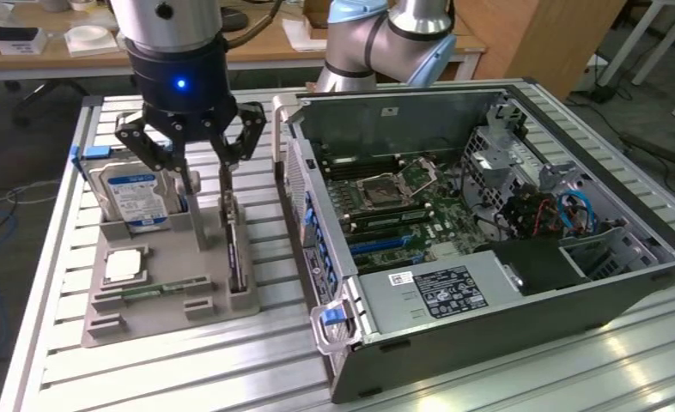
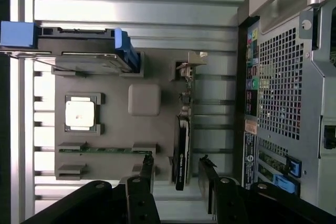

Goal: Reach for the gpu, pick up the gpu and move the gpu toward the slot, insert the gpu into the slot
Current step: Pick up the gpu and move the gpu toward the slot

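The gpu [image 1: 234, 253] stands on its edge in a grey holder tray [image 1: 160, 322] on the exterior view's left, its metal bracket end toward the back. From the wrist view the gpu [image 2: 182, 148] is a thin dark edge-on card. My gripper [image 1: 200, 172] hangs open just above the tray, over the card's rear end, touching nothing. In the wrist view my gripper [image 2: 177, 176] has one black finger on each side of the card's line. The open computer case [image 1: 612, 283] lies to the exterior view's right, with a blue slot [image 1: 374, 245] on its motherboard.
On the tray are a silver hard drive with a blue label [image 1: 137, 199], a square processor chip [image 1: 124, 264] and a slim memory stick [image 1: 155, 290]. The case's perforated rear wall [image 2: 286, 87] stands close beside the tray. Everything rests on a slatted metal table [image 1: 258, 369].
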You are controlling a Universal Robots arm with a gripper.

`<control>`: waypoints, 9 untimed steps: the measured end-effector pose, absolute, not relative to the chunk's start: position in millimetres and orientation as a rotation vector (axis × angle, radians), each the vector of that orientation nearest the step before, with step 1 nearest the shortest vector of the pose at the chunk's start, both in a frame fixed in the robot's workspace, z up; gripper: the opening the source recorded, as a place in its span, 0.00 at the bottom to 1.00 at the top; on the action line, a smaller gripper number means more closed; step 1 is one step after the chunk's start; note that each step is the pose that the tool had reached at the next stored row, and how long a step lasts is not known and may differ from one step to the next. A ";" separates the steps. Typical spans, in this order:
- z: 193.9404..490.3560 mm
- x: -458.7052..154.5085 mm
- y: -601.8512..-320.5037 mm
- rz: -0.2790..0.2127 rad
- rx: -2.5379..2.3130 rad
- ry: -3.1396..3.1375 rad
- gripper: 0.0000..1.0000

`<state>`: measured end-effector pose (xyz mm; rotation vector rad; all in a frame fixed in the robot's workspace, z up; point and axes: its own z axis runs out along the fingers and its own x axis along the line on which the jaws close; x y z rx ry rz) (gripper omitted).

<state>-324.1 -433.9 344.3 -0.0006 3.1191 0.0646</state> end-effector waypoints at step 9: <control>327.9 -322.6 -435.1 0.064 -0.001 3.119 0.47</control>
